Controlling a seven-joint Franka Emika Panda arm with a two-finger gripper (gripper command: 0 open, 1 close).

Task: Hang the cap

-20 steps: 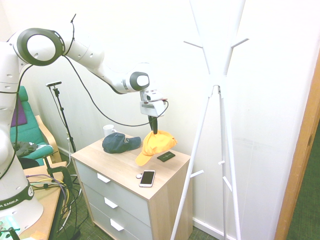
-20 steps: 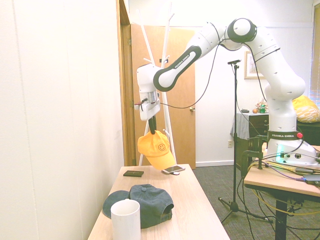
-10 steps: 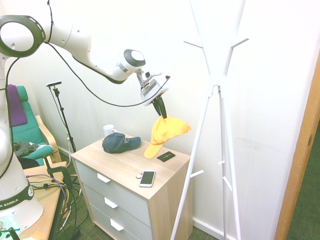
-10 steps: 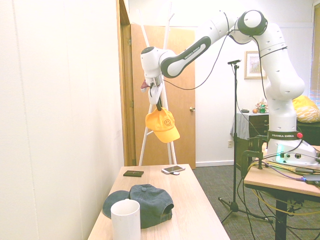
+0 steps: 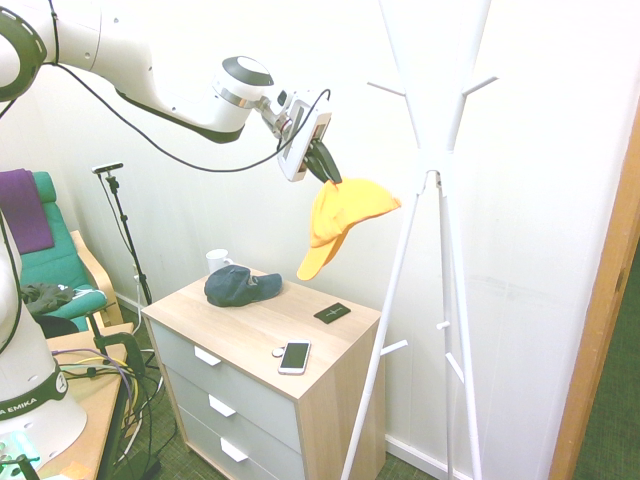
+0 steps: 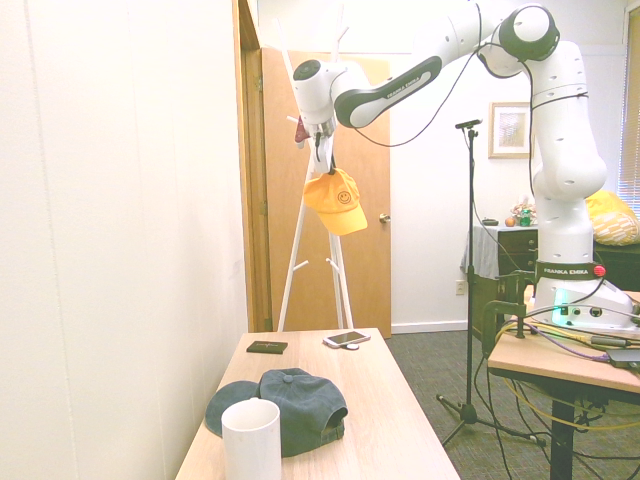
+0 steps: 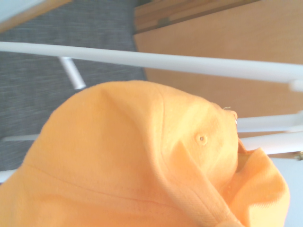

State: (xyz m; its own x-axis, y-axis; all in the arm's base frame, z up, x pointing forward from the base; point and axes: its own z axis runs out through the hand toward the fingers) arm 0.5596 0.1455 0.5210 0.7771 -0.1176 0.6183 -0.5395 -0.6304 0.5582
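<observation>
Up and toward the coat rack (image 5: 432, 170) the arm has carried the cap (image 5: 345, 215) since the earlier frame, when it hung just above the dresser top; it now hangs well clear of the dresser (image 5: 262, 345), level with the rack's upper poles. The gripper (image 5: 326, 168) has also tipped from pointing straight down to a slant, aimed toward the rack.

Its dark fingers are pinched tight on the cap's fabric at the crown. The cap dangles below and just ahead of the fingertips, with its curved brim drooping downward in the first exterior view. In the second exterior view the cap (image 6: 336, 201) shows a small smiley face and hangs directly under the gripper (image 6: 322, 160), in front of the white rack (image 6: 300, 250). The wrist view is filled by the orange crown (image 7: 142, 161), a small stitched eyelet visible, with white rack poles (image 7: 189, 62) crossing behind it.

On the dresser top, the dark blue cap (image 5: 240, 285) lies near the back left corner, with a white mug (image 5: 217, 260) behind it at the back edge. A phone (image 5: 294, 356) lies near the front edge, a small black item (image 5: 332, 313) toward the right edge.
</observation>
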